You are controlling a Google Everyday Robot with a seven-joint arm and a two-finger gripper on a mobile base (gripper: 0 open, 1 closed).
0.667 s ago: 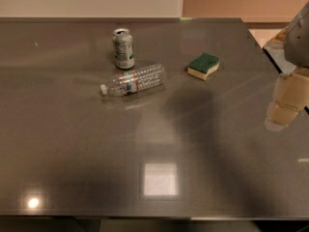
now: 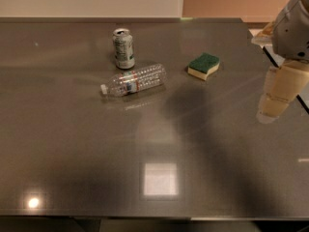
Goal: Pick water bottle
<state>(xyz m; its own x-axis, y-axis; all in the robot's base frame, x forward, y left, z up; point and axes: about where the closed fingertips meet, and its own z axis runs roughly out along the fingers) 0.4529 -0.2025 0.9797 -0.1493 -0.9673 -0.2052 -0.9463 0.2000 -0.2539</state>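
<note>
Camera view: the robot's hand (image 2: 271, 108) hangs over the counter (image 2: 72, 168), released and wide open. The water bottle (image 2: 135, 79) lies on its side well apart to the hand's left, past the sponge (image 2: 203, 65). A glancing touch could roll the round bottle away, or topple the can (image 2: 123, 48) just beyond it.
</note>
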